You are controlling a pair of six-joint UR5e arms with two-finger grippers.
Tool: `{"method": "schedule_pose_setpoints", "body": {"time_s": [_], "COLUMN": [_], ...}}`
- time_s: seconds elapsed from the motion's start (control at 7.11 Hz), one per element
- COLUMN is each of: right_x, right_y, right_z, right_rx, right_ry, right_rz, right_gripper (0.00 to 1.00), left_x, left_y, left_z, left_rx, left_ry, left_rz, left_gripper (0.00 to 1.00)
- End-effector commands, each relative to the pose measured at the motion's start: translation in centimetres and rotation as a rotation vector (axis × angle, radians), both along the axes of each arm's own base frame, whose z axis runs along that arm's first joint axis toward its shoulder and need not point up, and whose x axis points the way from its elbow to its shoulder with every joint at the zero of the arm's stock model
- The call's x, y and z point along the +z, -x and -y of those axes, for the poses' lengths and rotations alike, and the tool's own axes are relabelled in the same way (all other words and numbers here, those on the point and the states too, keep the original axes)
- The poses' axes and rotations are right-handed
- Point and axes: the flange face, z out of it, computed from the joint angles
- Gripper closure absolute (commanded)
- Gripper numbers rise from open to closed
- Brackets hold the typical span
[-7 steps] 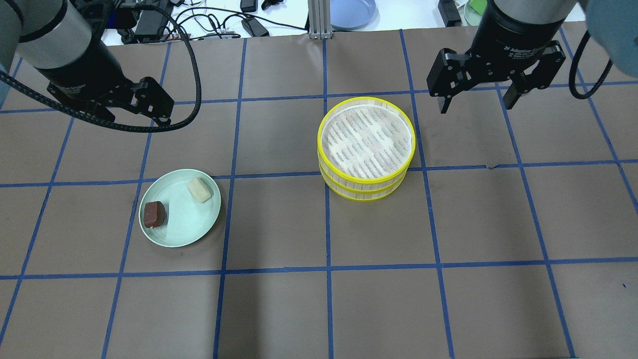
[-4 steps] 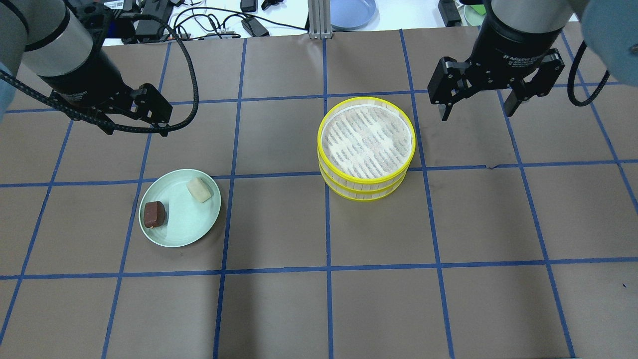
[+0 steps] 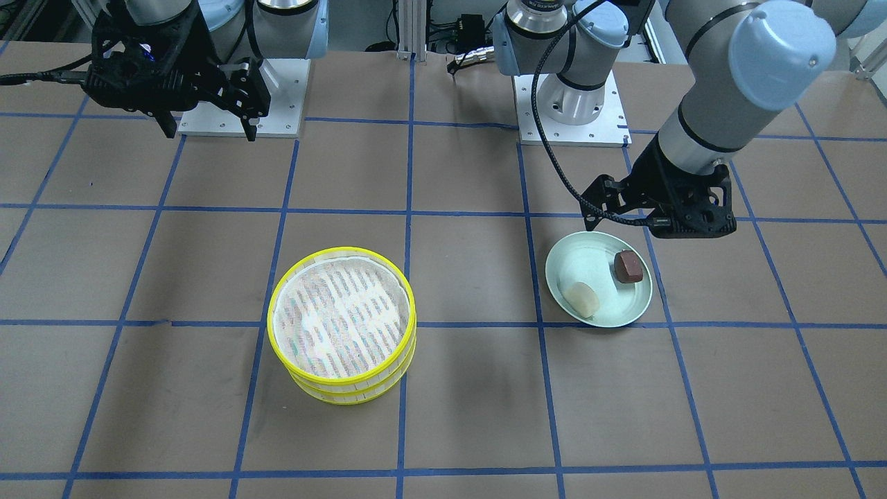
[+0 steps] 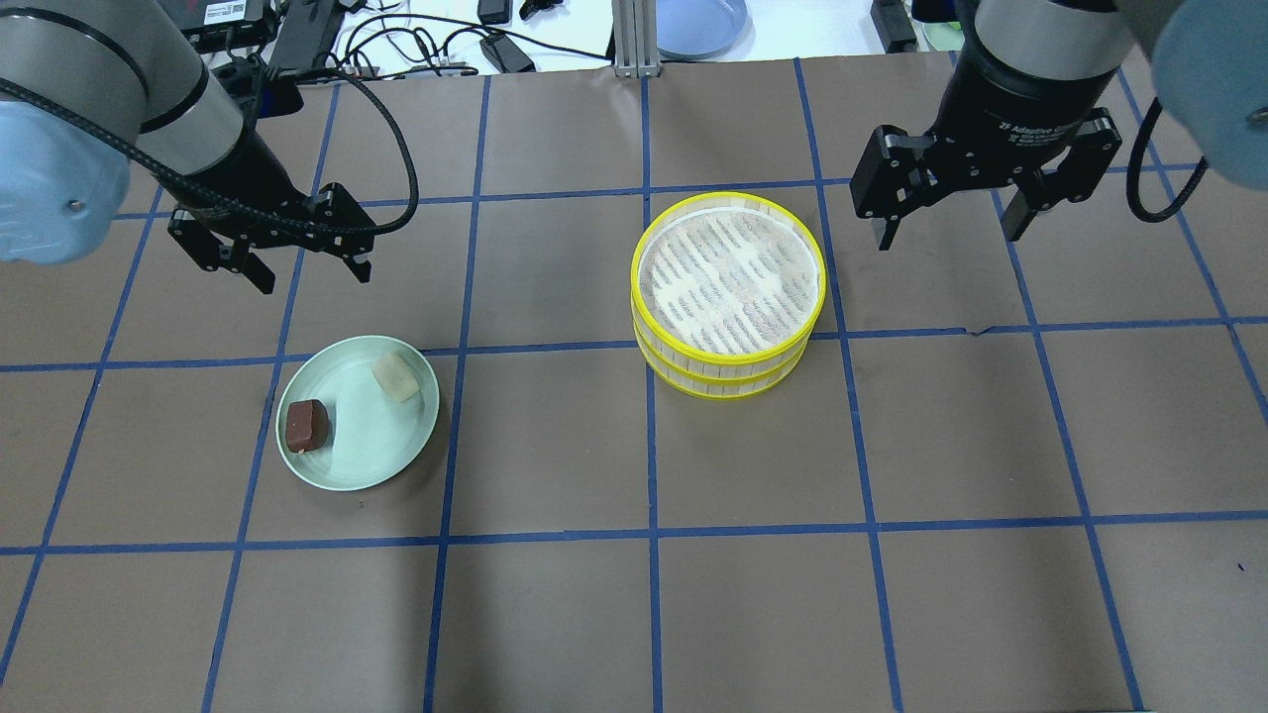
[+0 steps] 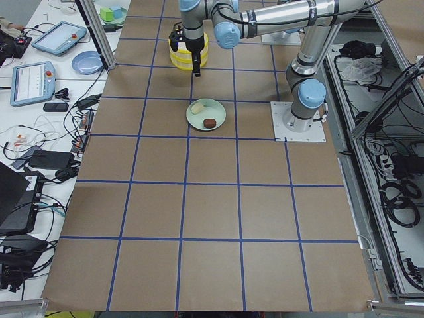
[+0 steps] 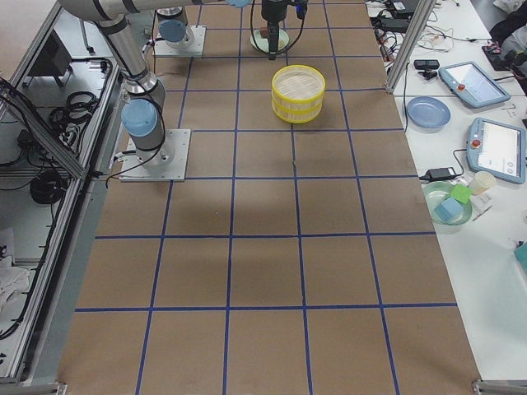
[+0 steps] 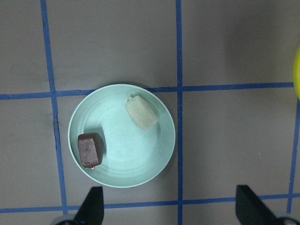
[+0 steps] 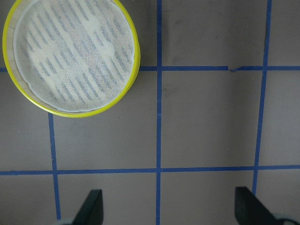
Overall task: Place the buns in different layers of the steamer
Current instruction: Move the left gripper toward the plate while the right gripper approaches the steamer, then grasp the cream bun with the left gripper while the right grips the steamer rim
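Note:
A cream-white bun (image 4: pixel 396 378) and a dark reddish-brown bun (image 4: pixel 306 425) lie apart on a pale green plate (image 4: pixel 369 463) at the table's left. They also show in the left wrist view, the cream bun (image 7: pixel 141 112) and the brown bun (image 7: pixel 90 149). The steamer (image 4: pixel 726 372), two stacked yellow-rimmed trays, stands at mid-table with its top tray empty (image 8: pixel 70 56). My left gripper (image 4: pixel 315 281) is open and empty, above and just behind the plate. My right gripper (image 4: pixel 947 238) is open and empty, to the right of the steamer and slightly behind it.
A blue plate (image 4: pixel 700 25), an aluminium post (image 4: pixel 634 40), cables and devices lie past the table's far edge. Brown paper with blue tape lines covers the table. Both arm bases (image 3: pixel 568 104) stand on the robot's side.
My left gripper has moved right and toward the plate and turned so both fingers show. My right gripper has shifted only slightly.

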Motion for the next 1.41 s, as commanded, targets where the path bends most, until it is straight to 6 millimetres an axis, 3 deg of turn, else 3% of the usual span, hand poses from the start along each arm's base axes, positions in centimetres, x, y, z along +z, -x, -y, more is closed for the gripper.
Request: {"method": "schedule_pose_setpoints", "body": {"time_s": [0.0, 0.14, 0.28, 0.42, 0.56, 0.7, 0.84, 0.98, 1.12, 1.27], "right_x": [-0.1, -0.8, -4.4, -8.6, -14.5, -18.8, -21.1, -21.3, -21.9, -22.6], "right_y": [0.0, -0.2, -0.5, -0.9, -1.1, -1.7, -1.9, -1.9, -1.9, -1.9], "right_z": [0.0, 0.2, 1.8, 5.7, 8.8, 11.5, 12.4, 12.5, 12.4, 12.5], "right_rx": [-0.001, -0.001, -0.001, 0.005, 0.003, 0.000, 0.005, 0.005, 0.003, 0.003], "right_ry": [-0.003, -0.020, -0.065, 0.001, -0.023, 0.018, 0.009, 0.005, -0.006, -0.016], "right_rz": [0.001, -0.001, 0.010, 0.000, 0.007, 0.011, 0.003, -0.002, -0.001, 0.000], "right_gripper": [0.00, 0.00, 0.00, 0.00, 0.00, 0.01, 0.13, 0.42, 0.60, 0.66], "left_x": [-5.3, -7.6, -10.2, -12.5, -14.3, -16.6, -17.7, -19.1, -20.4, -21.5], "left_y": [-0.5, -0.7, -0.7, -0.9, -1.9, -2.1, -2.2, -2.3, -2.4, -2.5], "left_z": [1.7, 2.8, 3.5, 3.9, 4.3, 4.1, 4.3, 4.7, 5.1, 5.5], "left_rx": [0.062, 0.110, 0.118, 0.122, 0.142, 0.145, 0.146, 0.148, 0.148, 0.146], "left_ry": [-0.074, -0.089, -0.137, -0.180, -0.217, -0.260, -0.280, -0.288, -0.292, -0.292], "left_rz": [-0.007, -0.002, -0.005, -0.005, -0.006, -0.012, -0.014, -0.016, -0.016, -0.014], "left_gripper": [0.00, 0.00, 0.01, 0.02, 0.02, 0.02, 0.03, 0.06, 0.06, 0.06]}}
